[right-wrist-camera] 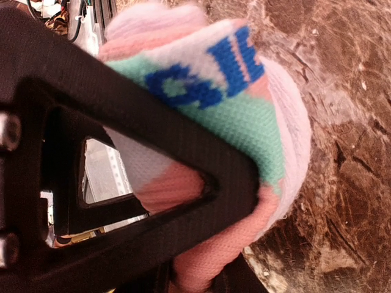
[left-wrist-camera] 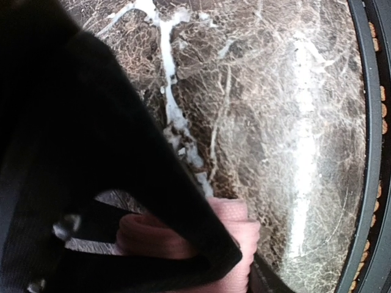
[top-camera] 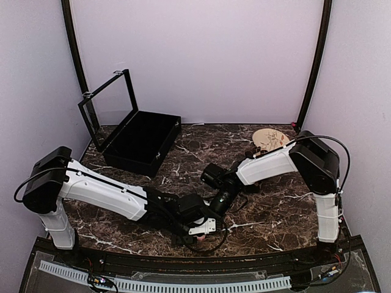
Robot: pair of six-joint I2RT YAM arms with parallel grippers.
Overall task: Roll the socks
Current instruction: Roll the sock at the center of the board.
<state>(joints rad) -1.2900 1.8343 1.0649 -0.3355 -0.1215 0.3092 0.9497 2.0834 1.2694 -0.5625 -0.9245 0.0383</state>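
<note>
Overhead camera looks down; both wrist cameras crowd the sock (right-wrist-camera: 244, 122).

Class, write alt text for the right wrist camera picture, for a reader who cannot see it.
A bunched pink sock with pale green patches and blue markings is pinched in the right gripper, one black finger crossing it. Brown marbled table shows behind.

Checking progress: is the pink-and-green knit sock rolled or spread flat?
Rolled: the pink-and-green knit sock bulges as a rounded, layered bundle, not flat.
</note>
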